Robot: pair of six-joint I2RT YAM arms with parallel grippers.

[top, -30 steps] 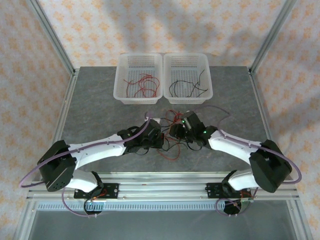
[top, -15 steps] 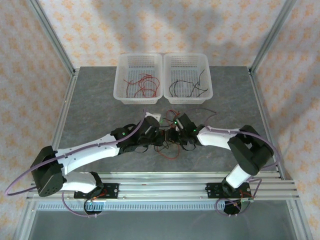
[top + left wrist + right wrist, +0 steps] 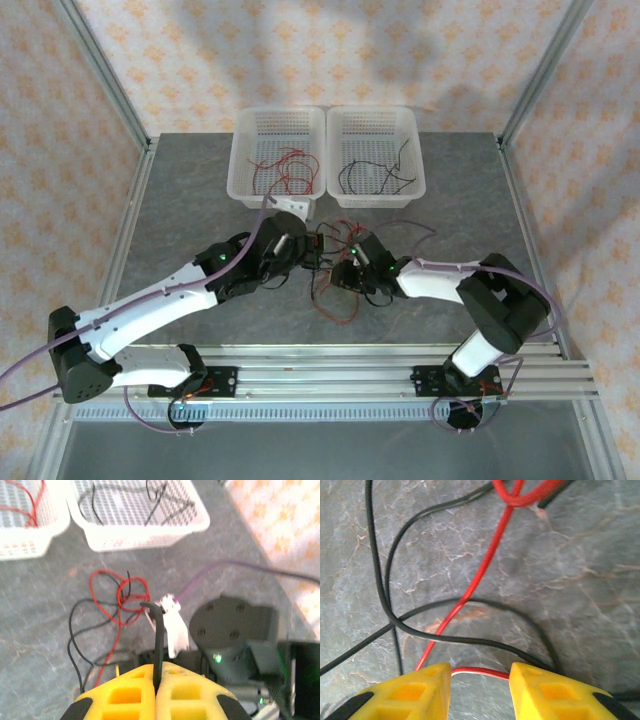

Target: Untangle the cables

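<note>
The left gripper [image 3: 156, 675] is pinching a black cable [image 3: 159, 640], fingers closed on it. The cables [image 3: 122, 595] are lying knotted on the table [image 3: 40, 605], near two baskets [image 3: 236, 165]. The right gripper [image 3: 480, 680] is hovering wide apart over a red strand [image 3: 485, 565].

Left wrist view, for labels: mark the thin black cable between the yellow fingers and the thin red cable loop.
thin black cable [image 3: 159, 640], left wrist view, its upright stretch.
thin red cable [image 3: 134, 579], left wrist view, top of loop.
</note>
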